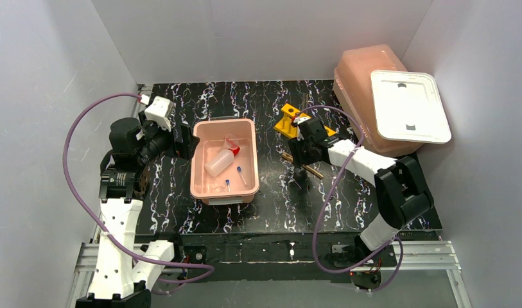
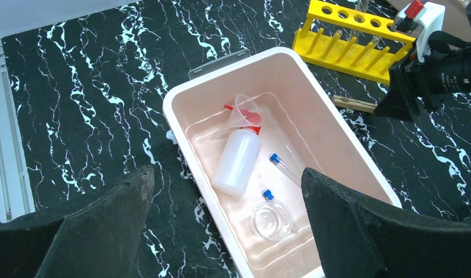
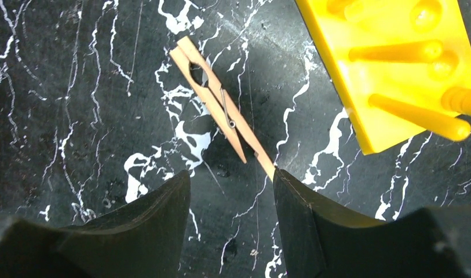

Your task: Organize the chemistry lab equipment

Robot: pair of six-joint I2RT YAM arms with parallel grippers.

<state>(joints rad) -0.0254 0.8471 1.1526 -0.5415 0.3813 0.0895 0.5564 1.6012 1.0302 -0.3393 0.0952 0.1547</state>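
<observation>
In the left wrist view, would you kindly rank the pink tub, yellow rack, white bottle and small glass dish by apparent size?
Largest to smallest:
pink tub
yellow rack, though it sits farther away
white bottle
small glass dish

Matt wooden clamp (image 3: pixel 221 111); glossy (plastic) yellow rack (image 3: pixel 369 87).

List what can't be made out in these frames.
- Wooden peg: top view, mostly under right arm.
- Yellow rack: right wrist view, cut by frame edge.
- Far pink tub interior: top view, covered by white lid.
- Clear dish: top view, too small.
</observation>
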